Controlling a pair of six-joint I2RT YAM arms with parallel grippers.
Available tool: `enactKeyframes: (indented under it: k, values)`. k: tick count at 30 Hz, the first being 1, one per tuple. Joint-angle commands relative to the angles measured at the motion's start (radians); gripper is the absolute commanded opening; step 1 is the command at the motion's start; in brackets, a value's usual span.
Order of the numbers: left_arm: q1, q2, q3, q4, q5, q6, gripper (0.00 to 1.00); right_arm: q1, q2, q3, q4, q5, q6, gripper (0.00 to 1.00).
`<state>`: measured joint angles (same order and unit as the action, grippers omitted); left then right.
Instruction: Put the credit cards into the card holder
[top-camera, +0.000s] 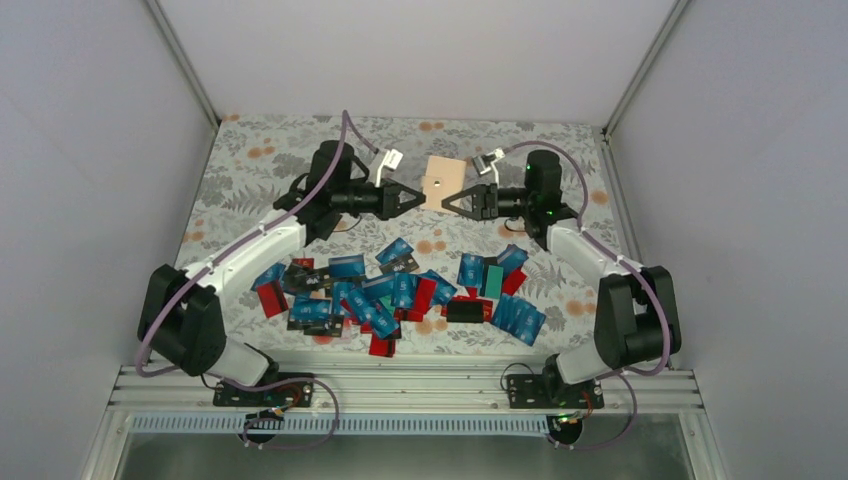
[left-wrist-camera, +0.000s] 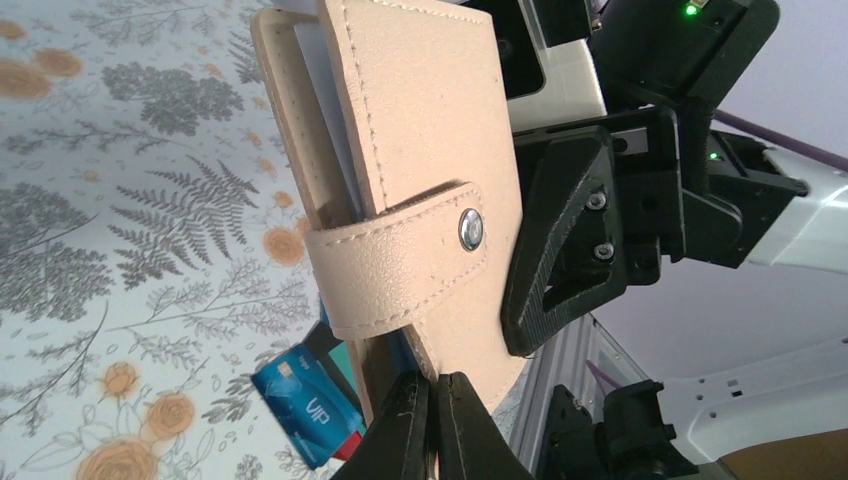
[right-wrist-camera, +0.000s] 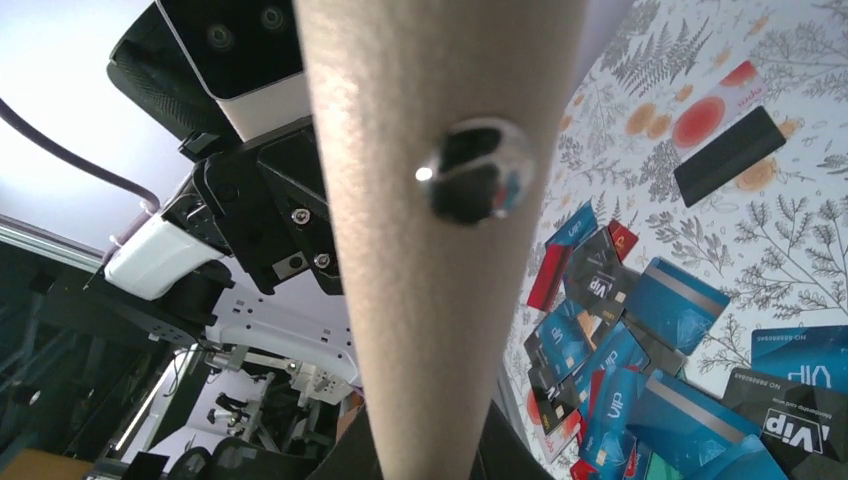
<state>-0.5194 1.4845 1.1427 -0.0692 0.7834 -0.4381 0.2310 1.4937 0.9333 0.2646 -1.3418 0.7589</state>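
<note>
The beige card holder (top-camera: 443, 182) hangs in the air at the back middle of the table, between both grippers. In the left wrist view the card holder (left-wrist-camera: 420, 130) stands upright, with its snap strap (left-wrist-camera: 400, 265) fastened across it. My left gripper (left-wrist-camera: 435, 385) is shut on its lower edge. My right gripper (top-camera: 448, 205) is shut on its opposite edge; one of its black fingers (left-wrist-camera: 560, 250) shows beside the strap. In the right wrist view the holder (right-wrist-camera: 440, 250) fills the middle. The credit cards (top-camera: 400, 295), mostly blue, lie in a loose pile on the table below.
The floral tablecloth (top-camera: 260, 170) covers the table. A red card (right-wrist-camera: 715, 110) and a black card (right-wrist-camera: 728, 155) lie apart from the pile. A metal rail (top-camera: 400, 385) runs along the near edge, and white walls stand on three sides.
</note>
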Motion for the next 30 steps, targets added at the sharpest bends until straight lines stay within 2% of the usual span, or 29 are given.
enactKeyframes:
  k: [1, 4, 9, 11, 12, 18, 20, 23, 26, 28, 30]
  values:
    - [0.001, -0.058, -0.066, -0.036, -0.113, 0.022, 0.04, 0.029, -0.007, 0.021, -0.105, 0.036, -0.103, 0.05]
    - [0.000, -0.102, -0.089, -0.126, -0.281, 0.063, 0.20, 0.054, 0.018, 0.080, -0.311, 0.164, -0.239, 0.04]
    - [0.001, -0.164, -0.087, -0.275, -0.553, 0.121, 0.56, 0.095, 0.046, 0.090, -0.396, 0.300, -0.298, 0.04]
    - [0.001, -0.183, -0.069, -0.344, -0.687, 0.143, 0.89, 0.115, 0.058, 0.094, -0.423, 0.361, -0.320, 0.04]
    - [0.002, -0.191, -0.059, -0.378, -0.766, 0.152, 0.98, 0.124, 0.062, 0.096, -0.432, 0.389, -0.327, 0.05]
    - [0.004, -0.228, -0.080, -0.402, -1.101, 0.201, 1.00, 0.168, 0.076, 0.121, -0.481, 0.553, -0.371, 0.05]
    - [0.005, -0.205, -0.125, -0.384, -1.119, 0.221, 1.00, 0.175, 0.078, 0.127, -0.489, 0.597, -0.384, 0.05]
    - [0.006, -0.146, -0.126, -0.418, -1.037, 0.205, 1.00, 0.185, 0.089, 0.129, -0.499, 0.657, -0.394, 0.05]
    - [0.007, -0.088, -0.110, -0.395, -0.779, 0.221, 1.00, 0.195, 0.110, 0.124, -0.506, 0.702, -0.407, 0.04]
    - [-0.009, -0.067, -0.116, -0.347, -0.652, 0.220, 0.96, 0.205, 0.126, 0.125, -0.517, 0.727, -0.419, 0.05]
    - [-0.028, -0.047, -0.103, -0.337, -0.616, 0.216, 0.92, 0.213, 0.138, 0.129, -0.529, 0.752, -0.430, 0.04]
